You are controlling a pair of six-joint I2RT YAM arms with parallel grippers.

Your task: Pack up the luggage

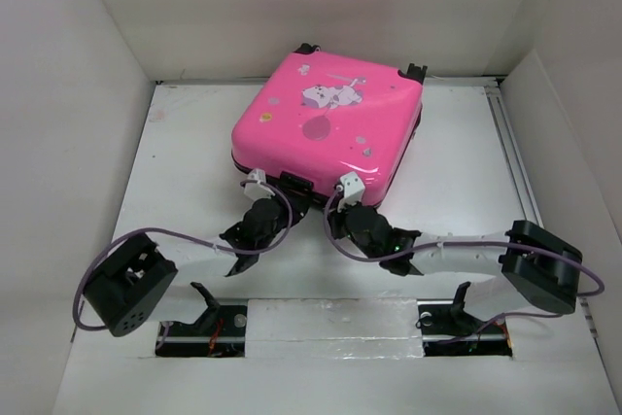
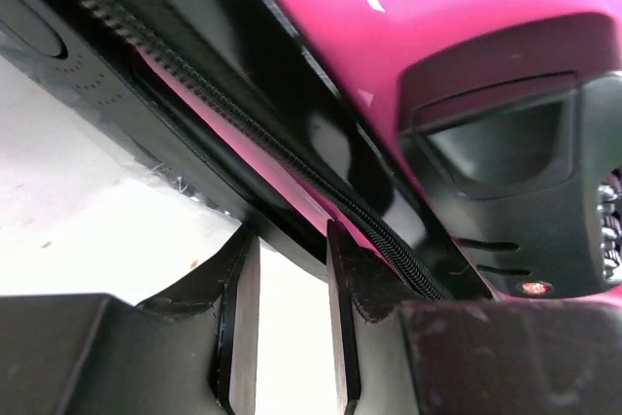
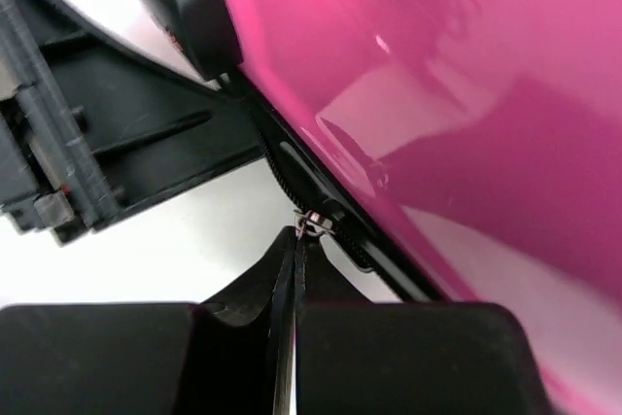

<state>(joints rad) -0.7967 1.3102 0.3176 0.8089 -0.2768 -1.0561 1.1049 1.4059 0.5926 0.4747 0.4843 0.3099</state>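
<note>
The bright-pink luggage [image 1: 330, 119] lies flat and closed at the back of the table, cartoon print facing up. My left gripper [image 1: 277, 203] is at its near edge beside the black handle [image 2: 515, 143]. Its jaws [image 2: 292, 269] are closed on the black rim, with the tips just under the black zipper line [image 2: 389, 235]. My right gripper [image 1: 342, 209] is at the same edge, further right. In the right wrist view it [image 3: 296, 240] is shut on the small metal zipper pull [image 3: 311, 224] at the pink shell's [image 3: 466, 94] seam.
White walls close in the table [image 1: 194, 172] on the left, back and right. The two arm bases [image 1: 330, 323] sit on a taped strip at the near edge. A black ribbed part [image 3: 117, 143] lies close on the left in the right wrist view.
</note>
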